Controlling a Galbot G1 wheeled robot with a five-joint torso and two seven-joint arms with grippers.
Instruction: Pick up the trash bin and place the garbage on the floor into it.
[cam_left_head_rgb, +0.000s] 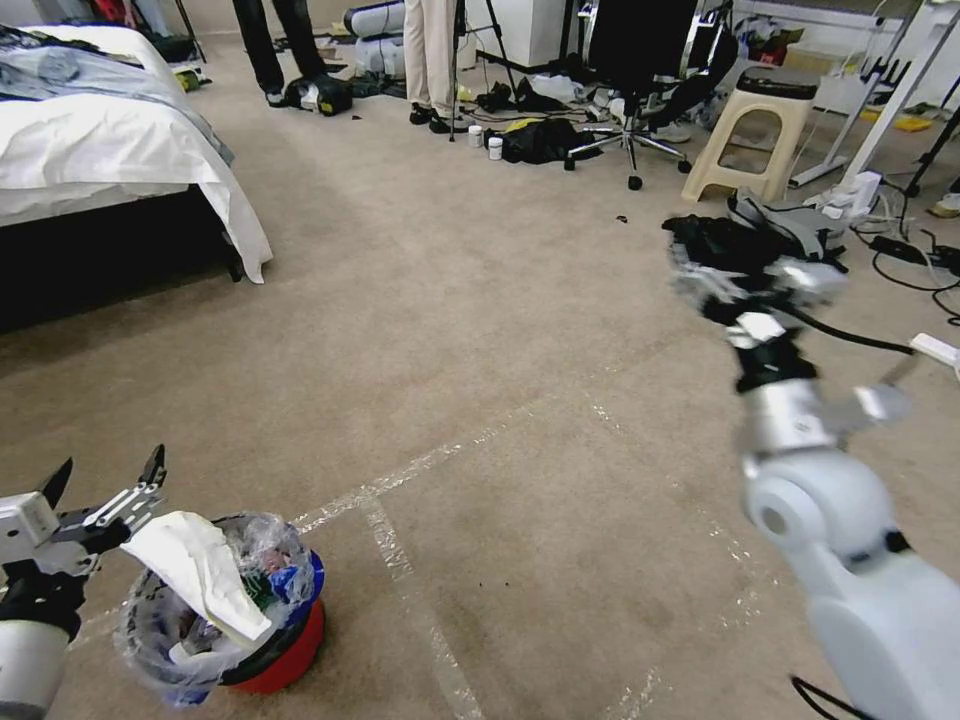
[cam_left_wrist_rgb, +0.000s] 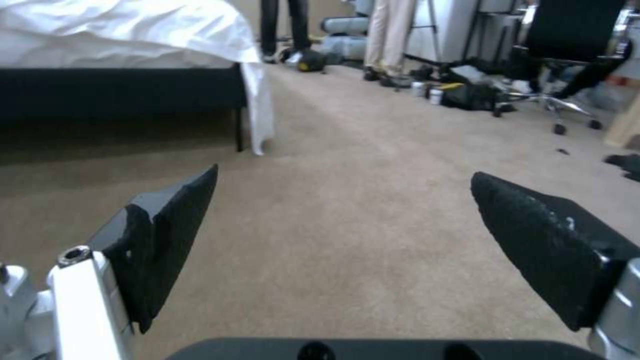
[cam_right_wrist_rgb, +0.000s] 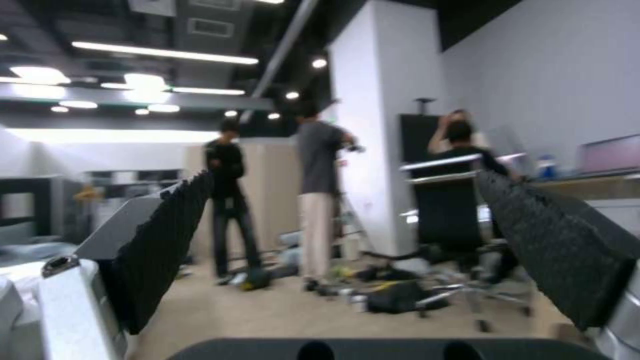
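The left gripper (cam_left_head_rgb: 108, 472) hangs low at the robot's left, its two black fingers spread wide with nothing between them, just beside the rim of the trash bin (cam_left_head_rgb: 285, 655). In the left wrist view the same gripper (cam_left_wrist_rgb: 343, 180) frames bare beige carpet, the floor (cam_left_wrist_rgb: 360, 240), and beyond it the dark base of a bed (cam_left_wrist_rgb: 120, 90) draped in a white sheet. The head view adds what that view misses: the small red bin stands on the floor at the lower left, lined with a clear bluish bag (cam_left_head_rgb: 150, 630) and stuffed with garbage (cam_left_head_rgb: 205, 575), a white flat piece lying across the top over crumpled wrappers. Shiny tape lines (cam_left_head_rgb: 400, 560) cross the carpet next to it. The right gripper (cam_left_head_rgb: 705, 285) is raised well apart on the robot's right, held out above the floor near a pile of dark clothes (cam_left_head_rgb: 730, 240). From the right wrist view its fingers (cam_right_wrist_rgb: 160, 250) stand apart and empty, pointing at the room's far end with an office chair (cam_right_wrist_rgb: 453, 220).
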